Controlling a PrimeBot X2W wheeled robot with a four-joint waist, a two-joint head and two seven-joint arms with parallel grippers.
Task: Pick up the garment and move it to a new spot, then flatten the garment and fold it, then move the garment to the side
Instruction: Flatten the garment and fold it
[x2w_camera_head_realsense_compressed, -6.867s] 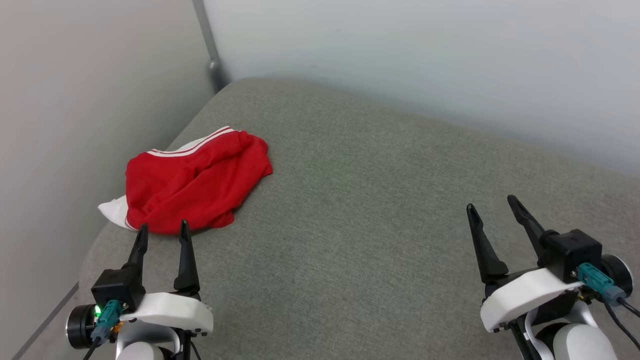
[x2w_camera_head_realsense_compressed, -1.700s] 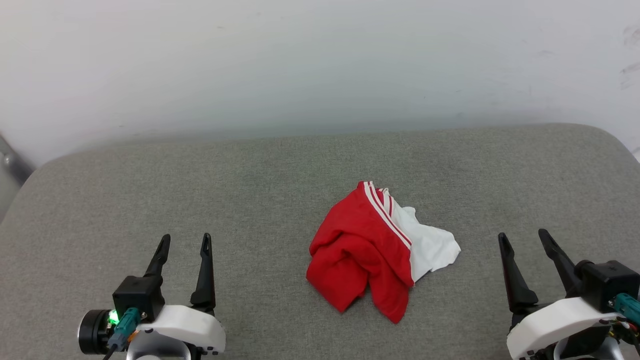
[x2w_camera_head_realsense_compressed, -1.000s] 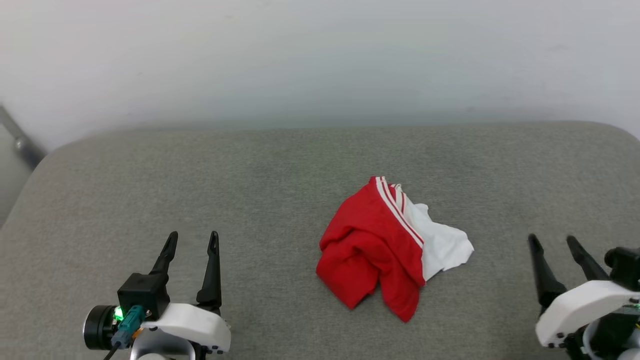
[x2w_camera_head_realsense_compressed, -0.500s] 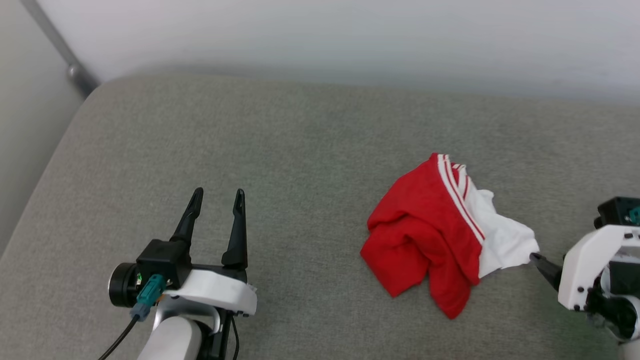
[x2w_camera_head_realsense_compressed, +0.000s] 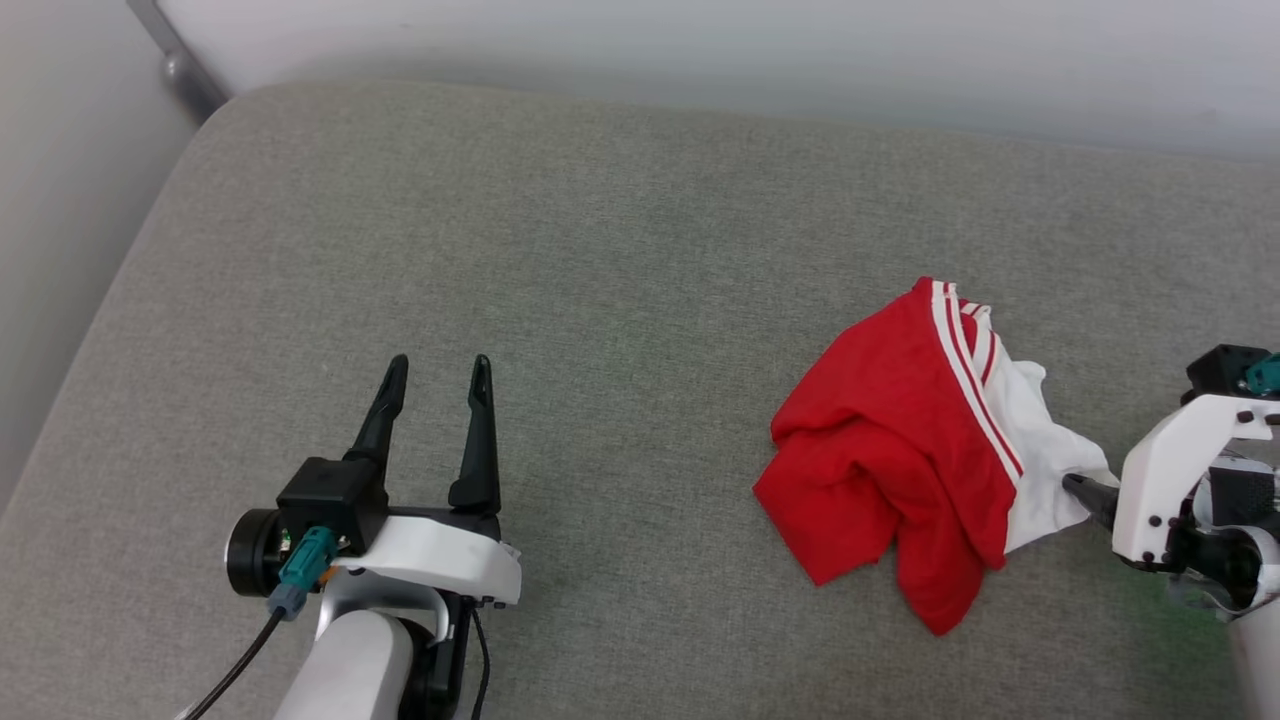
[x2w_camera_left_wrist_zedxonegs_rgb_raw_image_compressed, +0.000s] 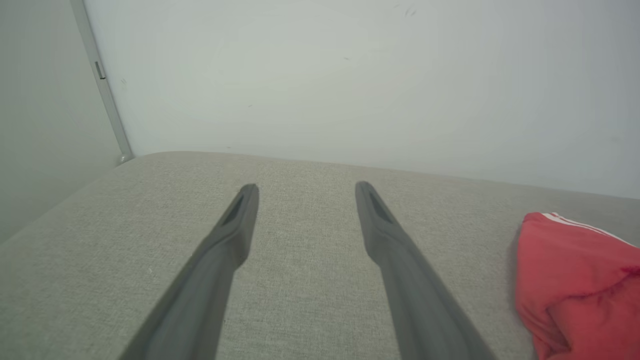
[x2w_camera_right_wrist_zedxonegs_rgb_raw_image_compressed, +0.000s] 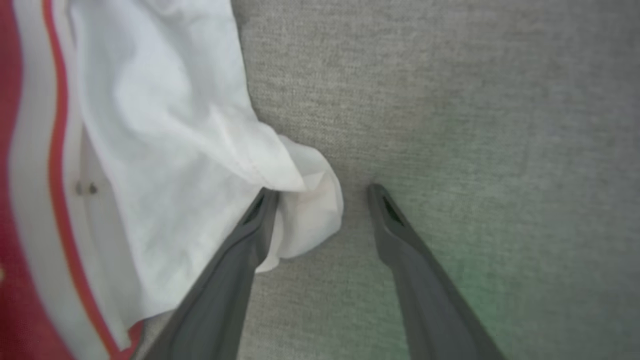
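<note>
While the right gripper (x2w_camera_right_wrist_zedxonegs_rgb_raw_image_compressed: 320, 192) stands with jaws apart astride the white sleeve (x2w_camera_right_wrist_zedxonegs_rgb_raw_image_compressed: 165, 125) of the garment (x2w_camera_head_realsense_compressed: 890, 440), you risk pinching only a thin edge that slips when lifted.

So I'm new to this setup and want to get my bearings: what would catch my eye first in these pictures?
The crumpled red shirt with its white sleeve, lying right of centre on the grey cushion, stands out first. Next comes the right hand, open, with the sleeve's corner between its fingers. The left hand is open over bare cushion, well apart from the shirt.
</note>
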